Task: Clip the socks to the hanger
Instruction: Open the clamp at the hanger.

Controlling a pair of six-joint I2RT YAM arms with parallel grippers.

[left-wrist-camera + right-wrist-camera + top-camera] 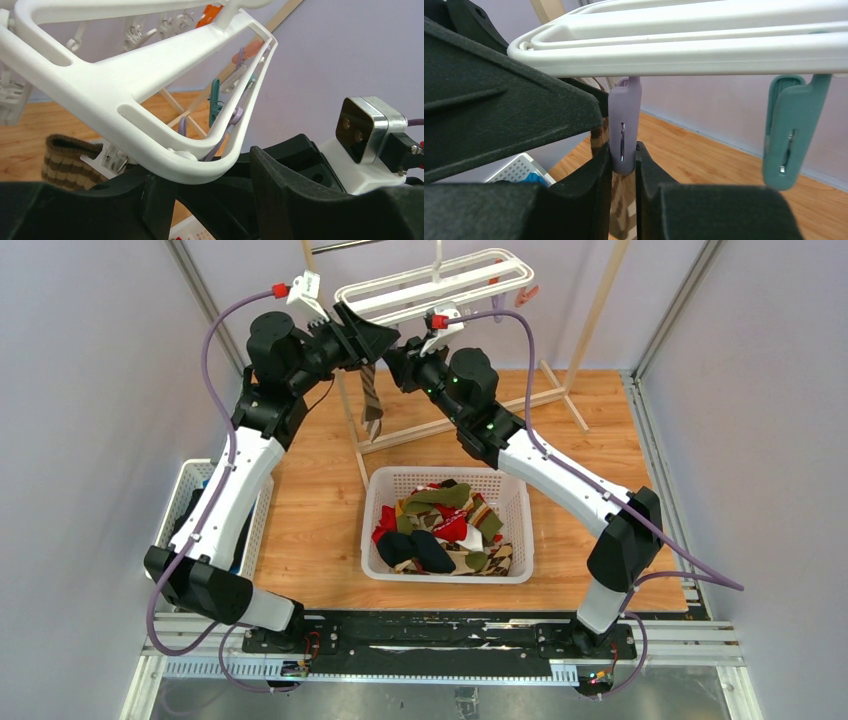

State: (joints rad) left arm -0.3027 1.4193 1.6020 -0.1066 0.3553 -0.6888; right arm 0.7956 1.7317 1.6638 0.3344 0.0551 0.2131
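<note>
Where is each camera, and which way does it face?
Top external: high behind, looking down on left arm, right arm, basket, hanger.
Left wrist: on the left arm, looking past its fingers at the hanger.
Right wrist: on the right arm below the hanger, right gripper pinching a lilac clip.
Wrist views share the hanger.

White hanger (455, 280); lilac clip (625, 125); teal clip (791, 132); olive-and-tan striped sock (62, 162); white lattice basket (450, 472) holding socks (455, 530) in red, olive, dark navy and brown-tan argyle; orange-brown wood-grain table (320, 470).
</note>
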